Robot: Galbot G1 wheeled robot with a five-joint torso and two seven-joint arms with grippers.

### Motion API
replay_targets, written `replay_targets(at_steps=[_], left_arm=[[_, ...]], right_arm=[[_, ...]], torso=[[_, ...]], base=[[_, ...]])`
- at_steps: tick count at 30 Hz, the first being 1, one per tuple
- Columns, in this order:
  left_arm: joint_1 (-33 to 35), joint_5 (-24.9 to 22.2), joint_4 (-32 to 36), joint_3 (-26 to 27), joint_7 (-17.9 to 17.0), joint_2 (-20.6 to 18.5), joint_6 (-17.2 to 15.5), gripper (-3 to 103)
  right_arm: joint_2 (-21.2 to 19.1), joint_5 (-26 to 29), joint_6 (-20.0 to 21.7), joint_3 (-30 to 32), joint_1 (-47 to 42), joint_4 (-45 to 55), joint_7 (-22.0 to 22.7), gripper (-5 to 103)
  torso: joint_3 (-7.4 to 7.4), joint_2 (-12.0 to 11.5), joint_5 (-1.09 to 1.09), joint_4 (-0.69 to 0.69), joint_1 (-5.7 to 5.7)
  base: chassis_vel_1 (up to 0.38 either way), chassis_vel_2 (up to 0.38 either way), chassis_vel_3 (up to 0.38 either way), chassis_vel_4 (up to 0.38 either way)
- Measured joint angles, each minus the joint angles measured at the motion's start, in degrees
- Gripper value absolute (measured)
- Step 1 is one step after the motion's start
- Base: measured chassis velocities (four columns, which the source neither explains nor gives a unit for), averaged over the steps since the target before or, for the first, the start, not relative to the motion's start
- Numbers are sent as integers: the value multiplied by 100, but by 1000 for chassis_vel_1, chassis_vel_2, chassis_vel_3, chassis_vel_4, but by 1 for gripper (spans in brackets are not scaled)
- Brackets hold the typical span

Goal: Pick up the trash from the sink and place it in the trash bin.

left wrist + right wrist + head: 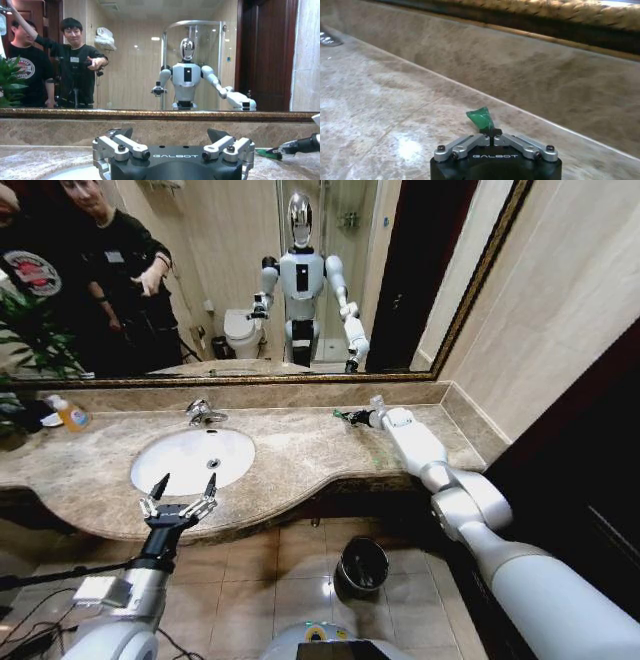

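**Q:** Head view, widest features first: what is lying before the robot?

**A:** A beige veined marble worktop (320,452) is running along a gold-framed mirror (250,280), which is reflecting the robot. The white oval sink (192,459) is sitting in the worktop's left half, with a chrome faucet (204,413) standing at its back rim. On the tiled floor below the worktop's front edge, a round dark trash bin (362,565) with a shiny rim is standing, well apart from both arms.

**Q:** How are the two arms standing?

**A:** The right arm is stretching across the worktop's right part toward the backsplash. The left arm is rising from below, holding its end effector at the sink's front edge.

**Q:** What is each end effector doing?

**A:** The left end effector (181,489) is spreading its fingers wide and holding nothing; the left wrist view is showing both of its fingers (120,144) parted above the basin. The right end effector (493,135) is pinching its fingertips together on a tiny green piece (480,118) of trash, which is sticking out beyond the tips, low over the marble near the backsplash.

**Q:** Are smaller items visible?

**A:** A bottle of orange liquid (70,415) is standing at the worktop's far left, beside a green plant (30,340).
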State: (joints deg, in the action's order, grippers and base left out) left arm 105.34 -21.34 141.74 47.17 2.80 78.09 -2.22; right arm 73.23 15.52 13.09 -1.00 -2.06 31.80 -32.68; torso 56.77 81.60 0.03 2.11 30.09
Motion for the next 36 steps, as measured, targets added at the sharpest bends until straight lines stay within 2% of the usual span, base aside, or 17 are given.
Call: replay_targets(at_steps=[1, 4, 5, 8, 9, 13, 14, 16, 17, 20, 21, 24, 25, 27, 29, 32, 36], left_arm=[[0, 0, 0, 0, 0, 0, 0, 100], [0, 0, 0, 0, 0, 0, 0, 100], [0, 0, 0, 0, 0, 0, 0, 100], [0, 0, 0, 0, -1, 0, 0, 100], [0, 0, 0, 0, -1, 0, 0, 100], [0, 0, 0, 0, 0, 0, 0, 100], [0, 0, 0, 0, 0, 0, 0, 100], [0, 0, 0, 0, 0, 0, 0, 100], [0, 0, 0, 0, 0, 0, 0, 100], [0, 0, 0, 0, 0, 0, 0, 100], [0, 0, 0, 0, 0, 0, 0, 100], [0, 0, 0, 0, -1, 0, 0, 100], [0, 0, 0, 0, -1, 0, 0, 100], [0, 0, 0, 0, 0, 0, 0, 100], [0, 0, 0, 0, 0, 0, 0, 100], [0, 0, 0, 1, 0, 0, 0, 100], [0, 0, 0, 0, -1, -2, 0, 100]], right_arm=[[0, 0, 0, 0, 0, 0, 0, 0], [-396, 791, 255, -349, -157, 886, 490, 0], [-396, 791, 255, -349, -157, 886, 490, 0], [-968, 1746, 647, -739, -376, 2067, 1131, 0], [-968, 1746, 647, -739, -376, 2067, 1131, 0], [-2103, 3068, 1092, -928, -796, 4035, 2270, 0], [-2103, 3068, 1092, -928, -796, 4035, 2270, 0], [-2887, 3672, 1257, -701, -1259, 5097, 2713, 0], [-2887, 3672, 1257, -701, -1259, 5097, 2713, 0], [-3979, 4260, 1313, 169, -2496, 6542, 3059, 0], [-3979, 4260, 1313, 169, -2496, 6542, 3059, 0], [-4618, 4531, 1256, 1370, -3723, 7418, 3117, 0], [-4618, 4531, 1256, 1370, -3723, 7418, 3117, 0], [-4639, 4621, 1322, 1888, -4242, 7800, 3164, 0], [-4532, 4648, 1349, 1993, -4321, 7934, 3212, 0], [-4180, 4657, 1394, 2253, -4540, 8269, 3283, 0], [-3841, 4598, 1409, 2977, -5310, 8684, 3376, 0]], torso=[[0, 0, 0, 0, 0], [-1, 0, -1, 0, 1], [-1, 0, -1, 0, 1], [-2, 0, -1, 1, 0], [-2, 0, -1, 1, 0], [-3, 0, -1, 3, 0], [-3, 0, -1, 3, 0], [-4, 0, 0, 1, 0], [-4, 0, 0, 1, 0], [-4, 1, 2, -4, -2], [-4, 1, 2, -4, -2], [-5, 2, -10, -4, -3], [-5, 2, -10, -4, -3], [-4, 1, 3, -3, -2], [-4, 2, -1, -2, -2], [-2, 1, 0, 8, 0], [-3, 1, -4, 1, 0]], base=[[0, 0, 0, 0], [0, 0, 0, 0], [0, 0, 0, 0], [0, 0, 0, 0], [0, 0, 0, 0], [0, 0, 0, 0], [0, 0, 0, 0], [0, 0, 0, 0], [0, 0, 0, 0], [0, 0, 0, 0], [0, 0, 0, 0], [0, 0, 0, 0], [0, 0, 0, 0], [0, 0, 0, 0], [0, 0, 0, 0], [0, 0, 0, 0], [0, 0, 0, 0]])
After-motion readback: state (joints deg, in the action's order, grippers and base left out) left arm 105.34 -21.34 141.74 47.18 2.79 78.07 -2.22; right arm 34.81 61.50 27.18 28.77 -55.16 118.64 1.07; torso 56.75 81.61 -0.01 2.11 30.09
